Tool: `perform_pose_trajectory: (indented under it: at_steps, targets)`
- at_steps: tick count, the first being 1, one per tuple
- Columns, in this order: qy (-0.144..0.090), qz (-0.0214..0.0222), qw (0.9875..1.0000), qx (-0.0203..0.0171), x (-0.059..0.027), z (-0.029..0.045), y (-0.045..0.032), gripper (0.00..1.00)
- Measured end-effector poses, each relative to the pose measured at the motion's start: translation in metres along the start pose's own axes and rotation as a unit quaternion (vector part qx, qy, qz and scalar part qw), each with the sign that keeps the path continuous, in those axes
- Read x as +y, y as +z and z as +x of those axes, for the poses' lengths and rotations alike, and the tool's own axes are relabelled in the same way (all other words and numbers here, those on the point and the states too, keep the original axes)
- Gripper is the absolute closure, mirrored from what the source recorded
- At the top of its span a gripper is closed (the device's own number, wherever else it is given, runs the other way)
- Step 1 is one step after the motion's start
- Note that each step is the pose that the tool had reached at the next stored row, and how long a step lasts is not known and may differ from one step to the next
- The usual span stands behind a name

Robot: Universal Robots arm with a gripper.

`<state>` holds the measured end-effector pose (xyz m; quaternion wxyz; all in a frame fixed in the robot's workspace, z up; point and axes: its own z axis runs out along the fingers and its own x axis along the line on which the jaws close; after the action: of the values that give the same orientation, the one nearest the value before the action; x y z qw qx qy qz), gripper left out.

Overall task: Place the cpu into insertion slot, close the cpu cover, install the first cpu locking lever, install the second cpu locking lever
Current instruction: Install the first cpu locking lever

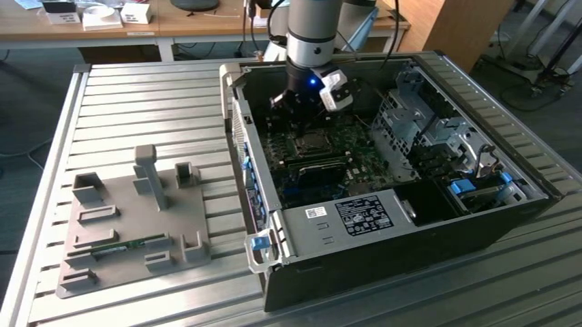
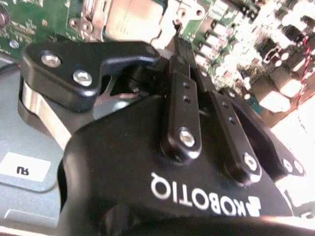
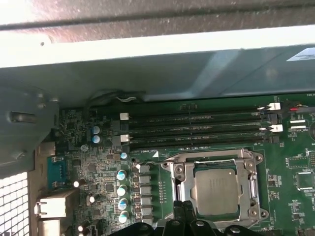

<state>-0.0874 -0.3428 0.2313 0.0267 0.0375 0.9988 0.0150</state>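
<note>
The cpu (image 3: 216,189) lies flat in the insertion slot (image 1: 314,142) of the green motherboard, inside the open black case. Its silvery top shows through the window of the cpu cover (image 3: 180,178), which lies down flat around it. My gripper (image 1: 304,126) hangs straight down into the case over the socket's edge. In the first wrist view the fingertips (image 3: 178,210) sit side by side against the cover's frame, and in the second wrist view my gripper (image 2: 178,42) narrows to a point just short of the cpu (image 2: 130,19). The fingers are shut with nothing visible between them.
Long black memory slots (image 3: 197,129) run beside the socket, and capacitors (image 3: 121,189) stand on another side. A metal drive cage (image 1: 427,129) fills the case on the exterior view's right. A grey fixture plate (image 1: 136,204) with a memory stick (image 1: 118,246) lies on the slatted table.
</note>
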Motion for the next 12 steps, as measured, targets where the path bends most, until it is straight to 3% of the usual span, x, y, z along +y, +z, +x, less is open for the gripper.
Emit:
perform_pose_trajectory:
  at_steps: [12]
  targets:
    - [-0.008, -0.0007, 1.0000, 0.0003, -0.0008, -0.0001, -0.0005, 0.89]
